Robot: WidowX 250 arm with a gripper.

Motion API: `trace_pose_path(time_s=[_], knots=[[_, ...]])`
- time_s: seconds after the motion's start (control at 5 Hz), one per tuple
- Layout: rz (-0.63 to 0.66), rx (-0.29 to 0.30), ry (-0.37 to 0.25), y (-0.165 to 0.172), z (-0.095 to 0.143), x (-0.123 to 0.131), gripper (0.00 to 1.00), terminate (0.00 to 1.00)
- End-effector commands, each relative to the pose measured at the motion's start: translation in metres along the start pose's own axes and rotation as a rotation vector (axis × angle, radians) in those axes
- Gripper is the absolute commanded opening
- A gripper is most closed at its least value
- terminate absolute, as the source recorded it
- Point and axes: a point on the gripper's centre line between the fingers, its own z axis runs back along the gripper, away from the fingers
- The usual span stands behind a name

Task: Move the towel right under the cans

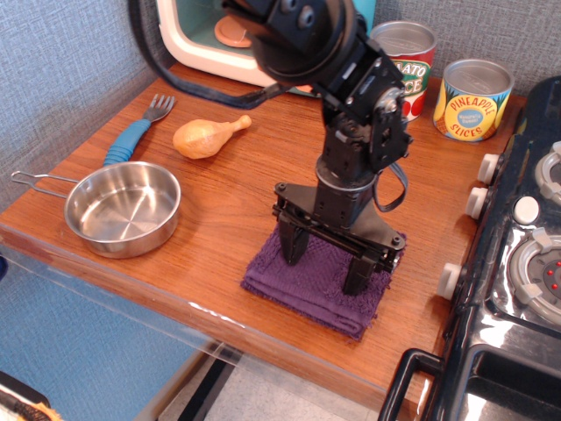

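**End effector down on the towel, fingers spread**

From my remote view the end effector (324, 261) is pointing straight down with both fingers (293, 246) planted on the purple towel (308, 288), spread wide apart, so it's released and not pinching any cloth that I can see. The towel sits near the front edge of the wooden worktop (219, 197), at about 6 o'clock from the cans and well apart from them. The red tomato sauce can (410, 60) and the yellow pineapple can (473, 98) stand side by side at the back, around 1 o'clock from the towel. Off at 9 o'clock there's a steel pan (123, 207), with a blue-handled fork (136, 132) and a toy chicken leg (208, 136) behind it.
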Motion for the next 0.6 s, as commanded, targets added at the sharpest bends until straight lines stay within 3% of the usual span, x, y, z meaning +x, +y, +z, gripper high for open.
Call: trace_pose_path(time_s=[0.0, 0.4], knots=[[0.082, -0.016, 0.076, 0.002, -0.03, 0.047, 1.0, 0.0], [0.1, 0.013, 0.037, 0.012, -0.033, 0.109, 1.0, 0.0]])
